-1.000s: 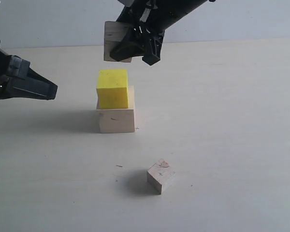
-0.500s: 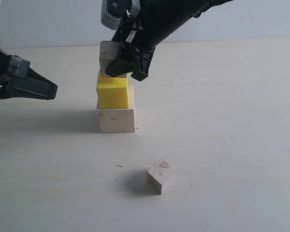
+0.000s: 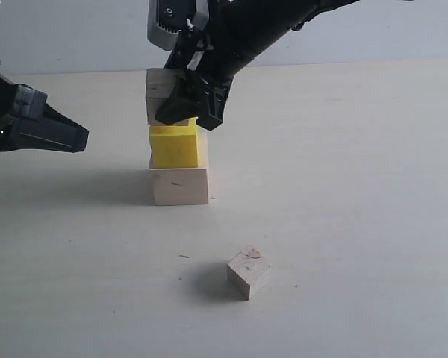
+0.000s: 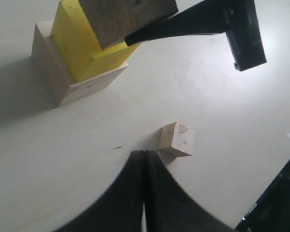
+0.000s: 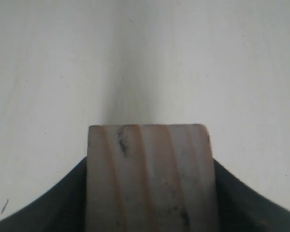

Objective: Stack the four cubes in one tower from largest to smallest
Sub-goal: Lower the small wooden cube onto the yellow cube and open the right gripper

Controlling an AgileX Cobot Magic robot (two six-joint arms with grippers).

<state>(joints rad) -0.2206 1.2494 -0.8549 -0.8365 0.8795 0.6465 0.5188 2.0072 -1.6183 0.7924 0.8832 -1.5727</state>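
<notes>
Open tabletop lies right of the yellow cube on the large wooden cube. The right gripper, clamping a plywood cube, blocks its top. The smallest cube stands clear.

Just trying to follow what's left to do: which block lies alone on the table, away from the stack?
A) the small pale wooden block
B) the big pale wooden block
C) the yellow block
A: the small pale wooden block lies by itself on the table, while the yellow block sits on the big wooden block and the right hand grips the layered block.
</notes>
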